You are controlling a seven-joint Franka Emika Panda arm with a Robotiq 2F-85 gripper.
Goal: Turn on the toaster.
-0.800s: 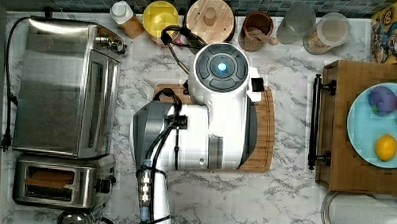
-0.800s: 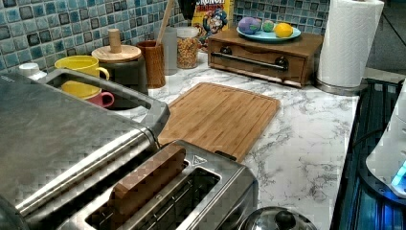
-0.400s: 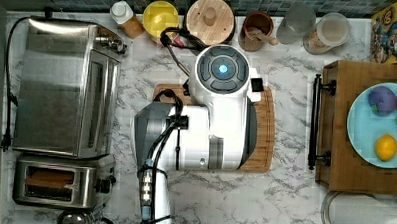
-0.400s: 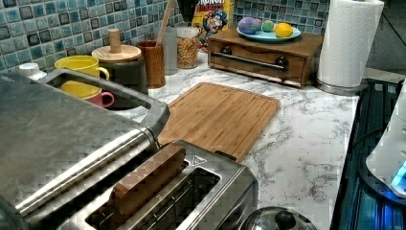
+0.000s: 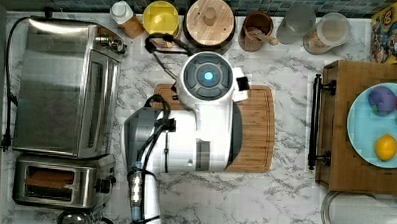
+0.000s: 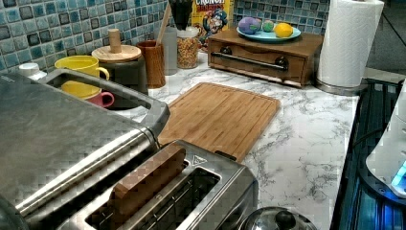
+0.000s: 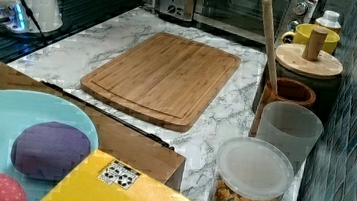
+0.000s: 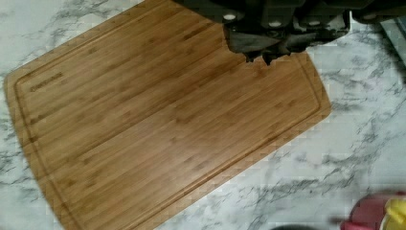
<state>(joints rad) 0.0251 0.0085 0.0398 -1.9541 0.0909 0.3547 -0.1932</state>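
**Top view: toaster waits in the lower left, arm moving over the board**

Top view's lower left corner holds the toaster, brown bread standing in its slot and the black knob on the end facing the frame's middle. Just above it sits the larger toaster oven. The arm hangs over the cutting board mid-frame, well apart from the toaster. In the wrist view the claw sits at the upper edge above the board; whether it is clenched or released I cannot tell. By my reading the approach has just begun: the next move calls for crossing the worktop toward the toaster's control end, then pressing the lever down.
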